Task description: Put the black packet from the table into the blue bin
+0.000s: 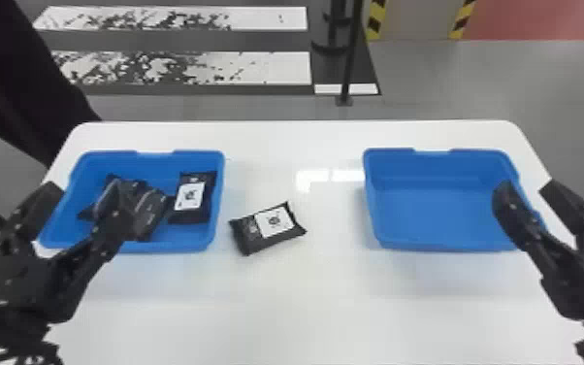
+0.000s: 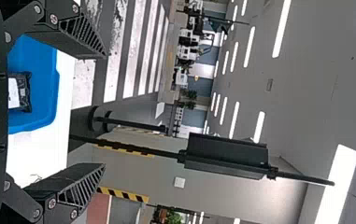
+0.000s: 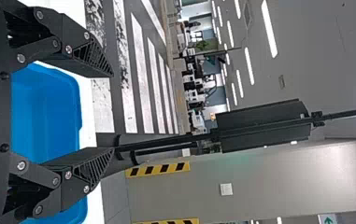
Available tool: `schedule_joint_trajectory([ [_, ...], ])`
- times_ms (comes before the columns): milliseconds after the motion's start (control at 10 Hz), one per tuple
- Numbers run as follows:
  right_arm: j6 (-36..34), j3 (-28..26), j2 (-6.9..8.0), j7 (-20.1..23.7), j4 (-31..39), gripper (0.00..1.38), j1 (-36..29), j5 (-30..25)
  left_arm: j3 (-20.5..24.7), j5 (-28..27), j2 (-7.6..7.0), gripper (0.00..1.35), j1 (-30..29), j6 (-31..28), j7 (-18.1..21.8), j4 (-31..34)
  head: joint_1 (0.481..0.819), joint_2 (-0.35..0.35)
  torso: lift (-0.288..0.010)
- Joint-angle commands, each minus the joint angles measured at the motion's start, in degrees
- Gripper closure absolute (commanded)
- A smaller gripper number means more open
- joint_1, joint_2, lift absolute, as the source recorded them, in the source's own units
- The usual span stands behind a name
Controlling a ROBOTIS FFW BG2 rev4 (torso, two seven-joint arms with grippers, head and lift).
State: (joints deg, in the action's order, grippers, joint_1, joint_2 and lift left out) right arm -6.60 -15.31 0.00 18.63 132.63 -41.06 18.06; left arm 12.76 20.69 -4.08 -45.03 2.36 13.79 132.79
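Left claw is hanging spread by the left bin, black packet is lying mid-worktop, right claw is gaping by the right bin. Looks pre-grab imo, so next it's needing a claw straddling that packet.

A white table spreads across the middle and bottom of the frame. Just left of centre on it, a black packet with a white label lies tilted. One blue bin sits at centre left, holding more black packets; another blue bin sits at centre right. The left gripper hangs over the left bin, and the right gripper by the right bin's outer side, both with fingers apart. At top centre, a black pole stands beside white floor stripes.
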Motion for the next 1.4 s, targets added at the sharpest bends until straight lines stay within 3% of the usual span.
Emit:
schedule_joint_trajectory([
  [0,0.0,0.0,0.05,0.0,0.05,0.5,0.0,0.0,-0.07,-0.01,-0.05,0.21,0.17,0.03,0.0,-0.11,0.695,0.0,-0.11],
  [500,0.0,-0.11,0.05,0.0,0.05,0.5,0.0,0.0,-0.64,-0.35,-0.05,0.21,0.88,0.45,0.0,-0.53,0.695,-0.006,-0.11],
  [700,0.0,-0.11,0.05,0.0,-0.09,0.5,0.14,0.0,-2.7,-1.84,-1.37,0.21,2.28,-0.67,0.0,-1.66,0.695,-0.01,-0.11],
  [1000,0.0,-0.11,0.05,0.0,-0.37,0.5,0.56,0.0,-8.19,-3.66,-3.92,0.21,7.63,-2.64,1.23,-6.44,0.695,-0.059,-0.11],
  [1300,0.0,-0.11,0.05,0.0,-0.65,0.5,0.98,-0.35,-11.5,-8.46,-3.92,0.21,16.07,-7.28,5.45,-13.47,0.695,-0.114,-0.11],
])
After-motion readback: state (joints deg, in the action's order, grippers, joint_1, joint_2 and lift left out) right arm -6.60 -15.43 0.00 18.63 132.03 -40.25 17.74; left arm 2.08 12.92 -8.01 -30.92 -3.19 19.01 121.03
